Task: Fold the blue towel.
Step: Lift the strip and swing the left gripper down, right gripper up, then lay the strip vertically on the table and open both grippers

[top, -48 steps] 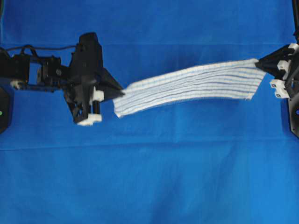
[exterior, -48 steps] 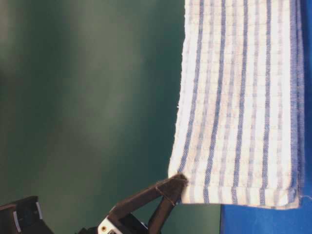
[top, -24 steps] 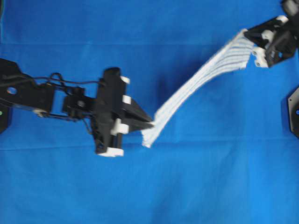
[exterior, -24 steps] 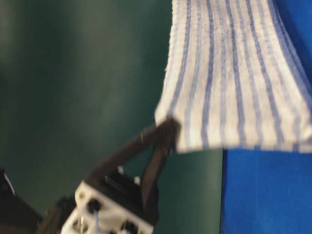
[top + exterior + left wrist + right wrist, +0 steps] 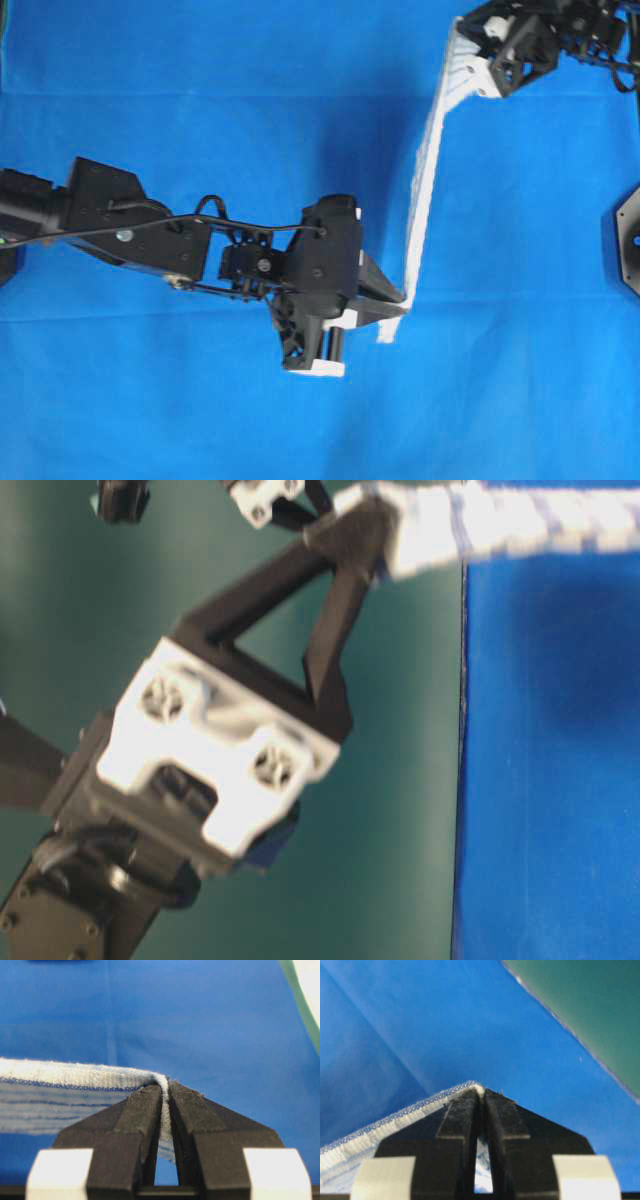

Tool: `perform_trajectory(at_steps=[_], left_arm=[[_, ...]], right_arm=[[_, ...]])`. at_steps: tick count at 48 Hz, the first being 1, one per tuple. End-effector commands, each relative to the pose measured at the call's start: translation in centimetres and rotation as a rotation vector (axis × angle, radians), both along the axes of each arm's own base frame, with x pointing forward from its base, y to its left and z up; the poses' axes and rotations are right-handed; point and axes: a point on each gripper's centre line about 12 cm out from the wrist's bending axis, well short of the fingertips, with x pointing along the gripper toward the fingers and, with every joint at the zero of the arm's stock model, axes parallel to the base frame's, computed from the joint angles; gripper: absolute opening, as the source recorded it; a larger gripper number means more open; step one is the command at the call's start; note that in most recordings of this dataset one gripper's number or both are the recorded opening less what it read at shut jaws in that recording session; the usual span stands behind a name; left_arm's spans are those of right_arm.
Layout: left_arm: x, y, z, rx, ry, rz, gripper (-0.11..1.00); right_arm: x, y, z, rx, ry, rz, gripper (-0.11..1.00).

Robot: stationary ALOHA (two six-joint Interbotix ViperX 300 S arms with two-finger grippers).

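The blue towel [image 5: 424, 190], white with thin blue stripes, hangs stretched in the air between my two grippers, seen edge-on as a narrow band running from the back right down to the middle. My left gripper [image 5: 400, 306] is shut on its near corner, and the cloth [image 5: 75, 1095] trails off to the left of the pinched fingertips [image 5: 145, 1097]. My right gripper [image 5: 468, 40] is shut on the far corner at the top right; the towel's hem [image 5: 395, 1120] runs left from the jaws. In the table-level view the towel [image 5: 520, 525] crosses the top edge, held by black fingers [image 5: 350, 540].
A plain solid-blue sheet [image 5: 200, 420] covers the whole table. A black arm base [image 5: 630, 240] sits at the right edge. In the table-level view the sheet's edge [image 5: 462, 780] meets a dark green background.
Both arms swung the towel round: the left gripper moved right and toward the front, the right gripper moved left to the back. The towel turned from lying flat across to a near-vertical edge-on band.
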Motion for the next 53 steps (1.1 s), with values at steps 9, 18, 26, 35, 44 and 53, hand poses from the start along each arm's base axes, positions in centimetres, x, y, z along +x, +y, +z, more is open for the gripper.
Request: perform_trajectory(at_steps=[9, 18, 26, 35, 44, 53], left_arm=[[0.9, -1.5, 1.1, -0.002, -0.043, -0.03, 0.03], [3.0, -1.9, 0.9, 0.032, -0.065, -0.048, 0.03], [6.0, -2.4, 1.3, 0.088, -0.119, -0.072, 0.03], [9.6, -2.4, 0.6, 0.108, -0.153, -0.069, 0.03], [10.4, -2.3, -0.7, 0.098, -0.131, -0.061, 0.03], [8.9, -2.1, -2.3, 0.073, -0.071, -0.049, 0.03]], right_arm=[[1.1, -0.9, 1.4, -0.03, -0.034, 0.003, 0.05], [0.4, -0.5, 1.7, -0.039, -0.04, 0.004, 0.05], [-1.0, 0.0, 1.8, -0.048, -0.031, -0.007, 0.05], [-3.1, 0.4, 1.6, -0.041, -0.004, -0.045, 0.05], [-3.0, 0.2, 0.3, -0.027, 0.052, -0.038, 0.05], [-0.7, -1.0, -1.9, 0.003, 0.078, -0.011, 0.05]])
